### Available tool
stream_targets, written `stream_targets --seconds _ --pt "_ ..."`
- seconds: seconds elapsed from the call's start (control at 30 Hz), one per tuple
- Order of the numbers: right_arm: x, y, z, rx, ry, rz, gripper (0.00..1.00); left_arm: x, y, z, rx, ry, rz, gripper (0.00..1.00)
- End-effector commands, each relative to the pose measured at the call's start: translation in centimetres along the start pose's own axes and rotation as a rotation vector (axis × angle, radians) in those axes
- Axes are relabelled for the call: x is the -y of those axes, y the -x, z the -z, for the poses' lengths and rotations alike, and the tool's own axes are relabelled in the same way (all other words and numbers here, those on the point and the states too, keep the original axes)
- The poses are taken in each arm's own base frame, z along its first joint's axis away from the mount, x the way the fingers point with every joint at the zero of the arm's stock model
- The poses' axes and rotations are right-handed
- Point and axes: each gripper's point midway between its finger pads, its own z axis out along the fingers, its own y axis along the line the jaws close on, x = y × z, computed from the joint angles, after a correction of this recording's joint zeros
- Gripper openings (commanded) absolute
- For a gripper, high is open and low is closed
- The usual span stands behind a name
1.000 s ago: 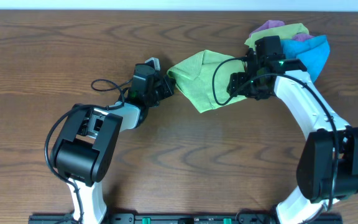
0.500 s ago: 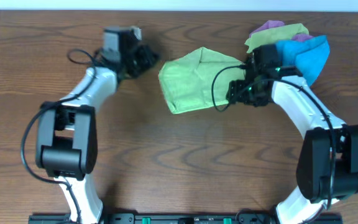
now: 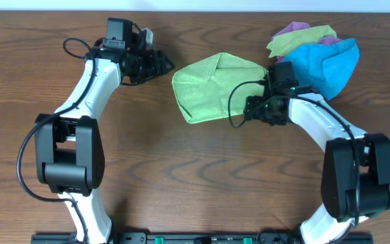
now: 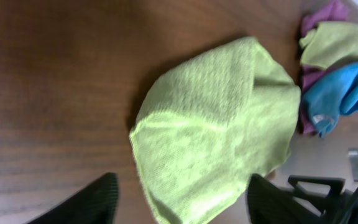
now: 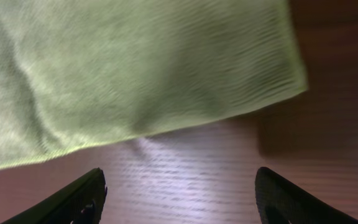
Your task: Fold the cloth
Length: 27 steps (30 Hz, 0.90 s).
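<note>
Both pairs of jaws gape wide, holding nothing. We see the left gripper (image 3: 161,66) apart from the far-left edge of the cloth (image 3: 212,88), and the right gripper (image 3: 252,112) beside its right edge (not touching). Open table (image 3: 181,176) lies near.

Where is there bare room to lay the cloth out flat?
The table is bare across the near middle, in front of the green cloth, and at the far left corner. Crowded: the far right, where the cloth pile sits beside the right gripper.
</note>
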Motion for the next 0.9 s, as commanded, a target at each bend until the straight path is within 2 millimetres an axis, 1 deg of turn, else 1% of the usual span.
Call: stream_targets --seconds 0.0,0.03,0.17,0.37,0.47,0.6,0.77,0.87 --pt "1.8 0.8 0.1 0.026 -0.049 -0.062 0.77 -0.5 -0.6 -0.2 -0.031 0.017 0.000 0.77" --pt "2.1 0.9 0.1 0.028 -0.051 -0.069 0.77 -0.7 -1.0 -0.3 -0.046 0.022 0.010 0.82" --pt "3.4 1.3 0.3 0.045 -0.087 -0.088 0.79 -1.3 -2.8 -0.4 -0.107 0.037 0.049 0.83" --pt "3.3 2.3 0.3 0.083 -0.079 -0.087 0.80 -1.5 -5.5 -1.4 -0.179 -0.003 0.119 0.83" --pt "3.2 2.7 0.3 0.101 -0.074 -0.085 0.80 -1.4 -7.1 -2.1 -0.219 -0.022 0.152 0.84" --pt "3.2 2.9 0.4 0.108 -0.071 -0.085 0.80 -0.9 -9.4 -3.4 -0.264 -0.054 0.181 0.84" --pt "3.2 2.9 0.3 0.107 -0.071 -0.085 0.80 0.3 -10.8 -4.7 -0.284 -0.060 0.192 0.86" --pt "3.2 2.9 0.4 0.107 -0.071 -0.085 0.80 1.1 -12.0 -5.6 -0.303 -0.055 0.174 0.86"
